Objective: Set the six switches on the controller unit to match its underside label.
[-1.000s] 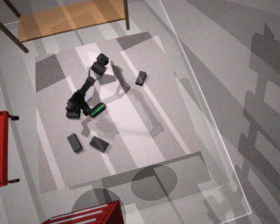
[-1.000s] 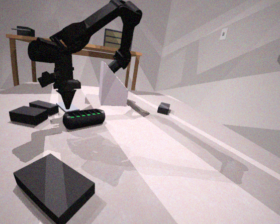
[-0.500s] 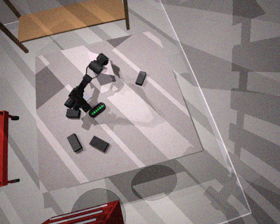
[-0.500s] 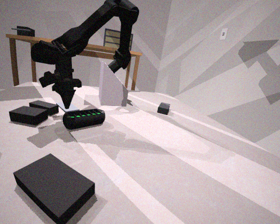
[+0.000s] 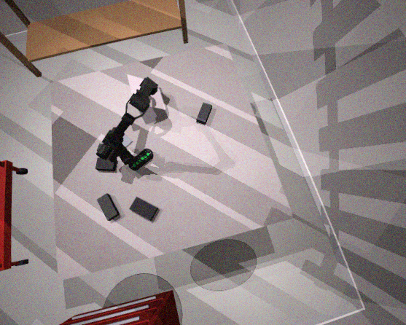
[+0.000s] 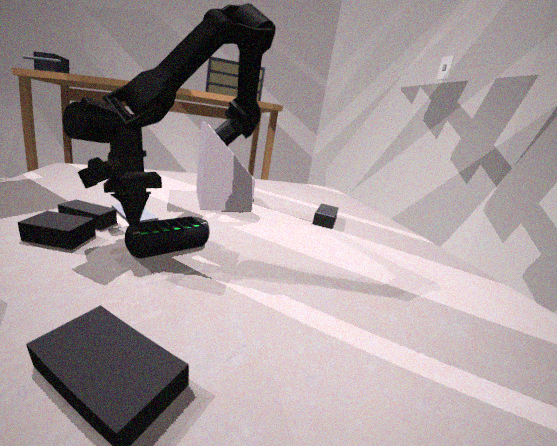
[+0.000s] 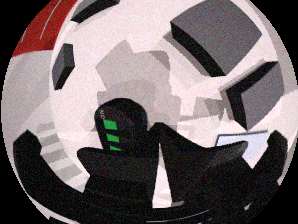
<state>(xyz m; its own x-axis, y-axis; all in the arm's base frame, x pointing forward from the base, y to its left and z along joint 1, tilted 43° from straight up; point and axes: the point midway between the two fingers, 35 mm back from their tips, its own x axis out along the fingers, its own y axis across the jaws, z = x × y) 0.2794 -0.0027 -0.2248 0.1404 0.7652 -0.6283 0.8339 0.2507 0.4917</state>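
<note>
The dark controller unit [image 5: 142,161] [image 6: 167,239] [image 7: 131,116] lies on the bench with its switch row facing up. Several green ends show along the row in the top and exterior views. The wrist view shows the letters ON at one end and three green patches; the rest is hidden behind the fingers. The label underneath is hidden. My gripper [image 6: 135,223] [image 7: 158,125] is shut and empty, pointing down at the end of the unit on the left in the exterior view. I cannot tell whether the fingertips touch the unit.
Dark plain blocks [image 5: 108,207] [image 5: 144,208] [image 6: 56,229] [image 6: 106,367] [image 7: 217,35] lie around the unit, two of them close by the gripper. Another small block [image 5: 204,113] [image 6: 325,215] lies farther off. A pale blue flat piece [image 7: 257,141] lies near the gripper.
</note>
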